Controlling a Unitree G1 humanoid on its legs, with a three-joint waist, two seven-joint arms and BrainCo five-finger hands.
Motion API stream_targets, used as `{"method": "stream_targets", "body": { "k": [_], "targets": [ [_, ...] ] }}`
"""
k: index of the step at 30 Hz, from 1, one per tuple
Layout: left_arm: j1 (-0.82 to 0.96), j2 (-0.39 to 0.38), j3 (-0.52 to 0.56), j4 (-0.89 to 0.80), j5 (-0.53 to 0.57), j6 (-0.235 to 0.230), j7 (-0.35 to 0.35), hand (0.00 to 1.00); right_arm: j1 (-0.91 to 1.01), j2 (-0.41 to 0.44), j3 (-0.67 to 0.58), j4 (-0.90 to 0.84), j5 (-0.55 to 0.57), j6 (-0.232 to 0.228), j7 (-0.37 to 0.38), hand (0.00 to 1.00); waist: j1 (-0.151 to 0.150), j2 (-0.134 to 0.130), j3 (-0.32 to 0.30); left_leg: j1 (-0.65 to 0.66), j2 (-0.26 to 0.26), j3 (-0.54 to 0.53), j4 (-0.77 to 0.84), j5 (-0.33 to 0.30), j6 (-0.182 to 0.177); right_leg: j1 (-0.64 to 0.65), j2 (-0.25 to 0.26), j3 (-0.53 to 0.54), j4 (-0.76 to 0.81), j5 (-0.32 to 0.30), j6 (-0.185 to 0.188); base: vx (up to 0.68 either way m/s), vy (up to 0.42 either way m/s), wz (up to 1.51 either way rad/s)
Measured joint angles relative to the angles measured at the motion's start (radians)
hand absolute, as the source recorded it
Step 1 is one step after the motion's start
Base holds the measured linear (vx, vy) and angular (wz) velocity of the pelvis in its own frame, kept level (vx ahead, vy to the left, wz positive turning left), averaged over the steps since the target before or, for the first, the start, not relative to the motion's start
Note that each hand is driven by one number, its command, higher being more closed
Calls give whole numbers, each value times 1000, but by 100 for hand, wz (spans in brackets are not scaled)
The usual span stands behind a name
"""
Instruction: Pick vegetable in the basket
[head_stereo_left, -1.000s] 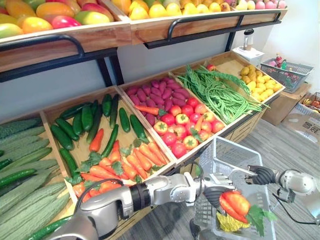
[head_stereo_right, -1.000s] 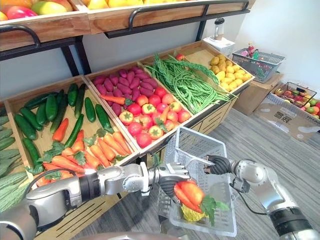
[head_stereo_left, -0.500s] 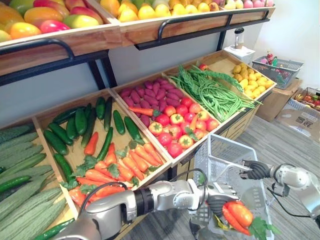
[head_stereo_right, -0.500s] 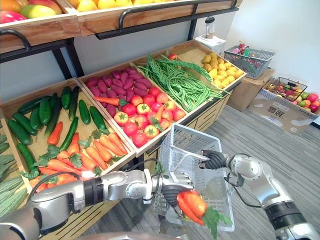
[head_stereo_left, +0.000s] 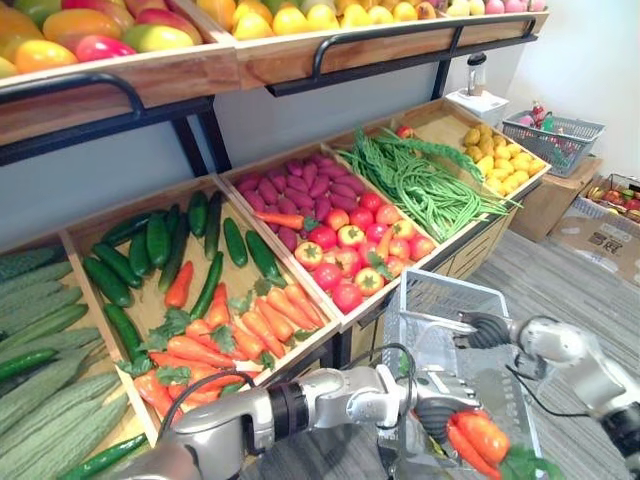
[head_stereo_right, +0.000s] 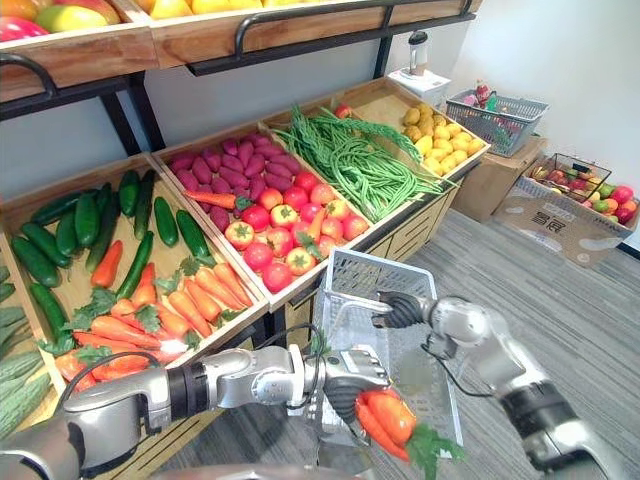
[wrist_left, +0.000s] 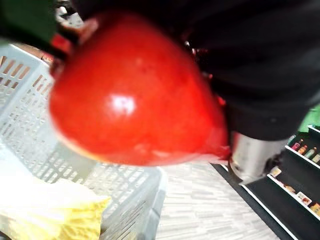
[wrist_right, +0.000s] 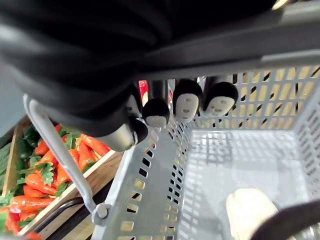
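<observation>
- Now, in the left eye view, the left hand comes in from the lower left. Its dark-tipped fingers are curled tight round the top of a carrot bunch, orange-red with green leaves at its low end
- The carrot bunch hangs over the near end of a grey mesh basket, within its rim. I cannot tell whether it touches the bottom
- The right hand comes in from the right and grips the basket at its middle, holding it off the floor
- In the right eye view, a wooden stand rises behind the basket. Its crates hold cucumbers, loose carrots, tomatoes and green beans
- A 2nd basket sits far off at the right, on a box
- In the left wrist view, the carrot bunch sits pressed against the hand's dark cover. The basket's mesh wall shows past it, and a yellow thing lies inside the basket
- In the right wrist view, the fingertips are hooked under the wire handle, closed round it. Below them a pale lump lies on the basket's floor
</observation>
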Motion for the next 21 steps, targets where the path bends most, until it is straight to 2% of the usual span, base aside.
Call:
{"method": "stream_targets", "body": {
  "k": [3, 7, 10, 17, 21],
  "targets": [
    [9, 20, 90, -22, -1, -33, 2, 100, -102, 50, 90, 136, 0, 28, -76, 100, 10, 1, 1, -19, -4, -26, -4, 12, 4, -1, -2, -15, -34, 15, -8, -9, -24, 7],
    [9, 48, 129, -50, -31, -58, 2, 100, -138, 63, 104, 188, 0, 34, -126, 100, 34, 12, 7, -31, -6, -37, -9, 17, 6, 8, -1, -17, -75, 46, -11, 1, -32, -1],
    [9, 49, 128, -50, -38, -58, 1, 100, -149, 63, 105, 198, 0, 34, -135, 100, 36, 17, 12, -15, -14, -49, -23, 19, 7, 37, 1, -17, -111, 69, -5, 6, -6, -3],
    [8, 48, 129, -51, -38, -52, -1, 100, -163, 61, 105, 215, 0, 34, -135, 100, 31, 12, 15, 17, -35, -38, -49, 19, 7, 52, -4, -18, -130, 65, -10, -19, -8, -6],
    [8, 44, 129, -49, -38, -31, -2, 100, -172, 56, 105, 215, 1, 34, -130, 100, 30, 7, 20, 38, -40, -16, -61, 19, 7, 53, -6, -15, -123, 65, -10, -1, 1, -18]
  ]
}}
